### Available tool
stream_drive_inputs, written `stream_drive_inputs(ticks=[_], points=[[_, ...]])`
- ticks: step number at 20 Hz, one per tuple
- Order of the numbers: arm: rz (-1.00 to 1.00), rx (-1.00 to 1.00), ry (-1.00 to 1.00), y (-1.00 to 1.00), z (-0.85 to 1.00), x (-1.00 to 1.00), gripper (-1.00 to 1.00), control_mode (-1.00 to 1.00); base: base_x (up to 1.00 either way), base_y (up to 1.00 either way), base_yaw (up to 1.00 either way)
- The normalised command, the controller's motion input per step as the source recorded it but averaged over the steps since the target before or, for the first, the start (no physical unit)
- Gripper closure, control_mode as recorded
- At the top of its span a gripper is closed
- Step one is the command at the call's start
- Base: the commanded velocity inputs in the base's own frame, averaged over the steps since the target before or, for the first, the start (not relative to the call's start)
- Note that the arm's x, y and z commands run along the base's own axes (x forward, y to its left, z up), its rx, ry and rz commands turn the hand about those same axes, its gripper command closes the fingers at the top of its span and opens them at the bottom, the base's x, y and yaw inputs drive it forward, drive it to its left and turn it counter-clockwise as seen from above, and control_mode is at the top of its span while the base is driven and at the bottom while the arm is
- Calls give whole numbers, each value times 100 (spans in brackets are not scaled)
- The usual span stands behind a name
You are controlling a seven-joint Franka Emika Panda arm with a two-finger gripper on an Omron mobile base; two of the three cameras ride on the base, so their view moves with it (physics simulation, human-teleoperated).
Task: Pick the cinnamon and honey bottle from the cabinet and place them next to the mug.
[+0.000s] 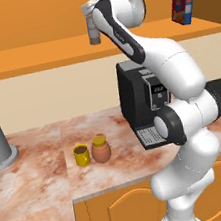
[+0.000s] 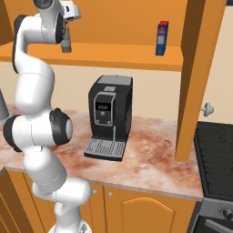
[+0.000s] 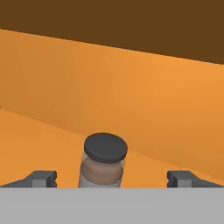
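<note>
Gripper point(image 3: 112, 178) wide open and empty, cinnamon point(image 3: 103, 162) upright on the cabinet point(image 1: 48, 56) shelf between the fingertips but left of centre, so I'd centre on it, push in further, then close below the cap.

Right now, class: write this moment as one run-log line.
gripper: open, at cabinet shelf, straddling cinnamon | grip: not yet | honey bottle: on counter beside mug | next: likely close on cinnamon
</note>
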Motion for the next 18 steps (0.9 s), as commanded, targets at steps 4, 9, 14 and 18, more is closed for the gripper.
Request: stream_drive_inputs(ticks=[4,9,14,18], points=[[0,-7,8,41,-36,37,-100,-100,0,0,0],[0,0,1,5,-3,9,-100,-100,0,0,0],[0,0,0,0,0,9,-100,-100,0,0,0],[1,0,0,-1,-5,23,-100,-100,0,0,0]])
